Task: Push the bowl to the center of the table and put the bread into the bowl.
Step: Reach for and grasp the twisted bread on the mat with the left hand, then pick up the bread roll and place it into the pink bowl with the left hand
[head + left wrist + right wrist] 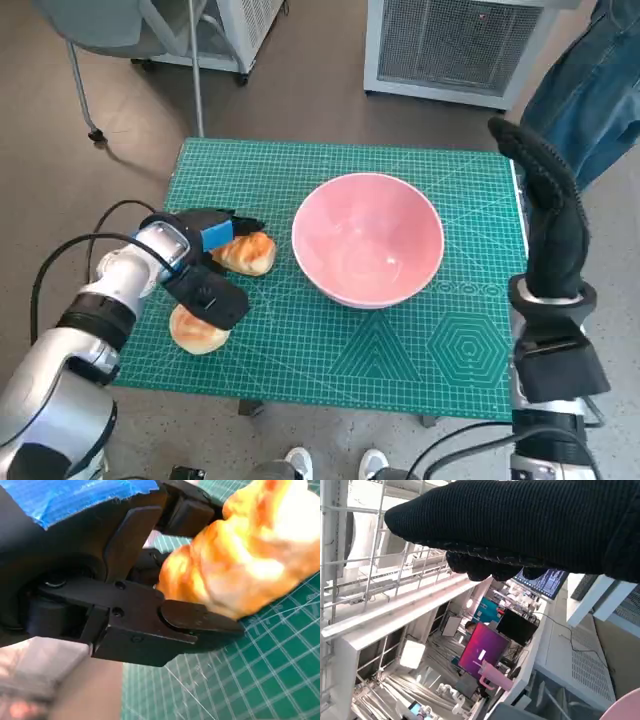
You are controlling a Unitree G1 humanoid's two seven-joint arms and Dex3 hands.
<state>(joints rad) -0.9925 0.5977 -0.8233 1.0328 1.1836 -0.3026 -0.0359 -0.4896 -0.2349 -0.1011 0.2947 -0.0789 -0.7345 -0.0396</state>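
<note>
The small table under its green gridded cutting mat (400, 360) carries no legible writing, only printed lines and hexagon figures. At its middle sits the round pink bowl (368, 240); only a sliver of its rim enters the right wrist view. The gloved right robot hand (548, 205) rises beside the bowl, fingers extended, holding nothing. Left of the bowl, the blue-taped left robot hand (205, 240) grasps a golden-brown bread roll (248, 253), a contact only the left wrist view shows plainly. A second bread roll (198, 330) is partly hidden.
</note>
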